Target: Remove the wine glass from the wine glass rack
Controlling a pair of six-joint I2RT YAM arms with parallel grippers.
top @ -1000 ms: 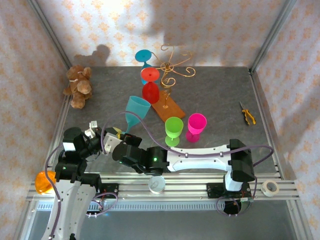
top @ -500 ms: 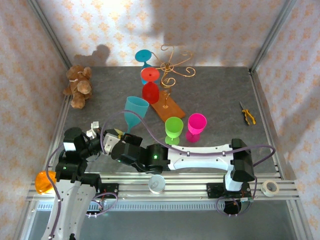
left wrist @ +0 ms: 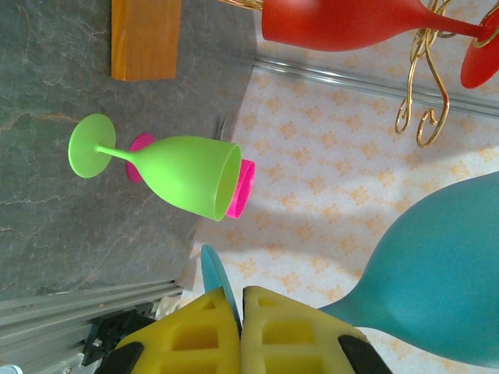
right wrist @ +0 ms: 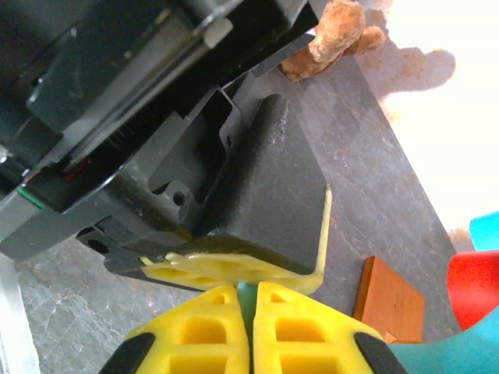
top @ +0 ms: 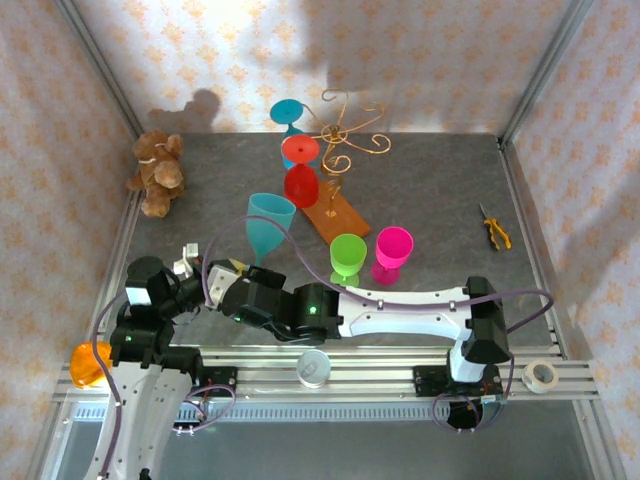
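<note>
A teal wine glass is held in the air off the rack, bowl tilted, over the table's near left. My left gripper is shut on its thin round foot, with the teal bowl to the right. My right gripper is starting to open at the teal stem just beside the left fingers. The wine glass rack, gold wire on a brown wooden base, holds a red glass and a blue one.
A green glass and a pink glass stand right of my grippers. A teddy bear sits at the left wall, pliers lie at the right. An orange cup, a white cup and a tape roll rest on the front rail.
My left jaws closed the last bit onto the teal foot. The right arm and the teal glass shifted slightly.
</note>
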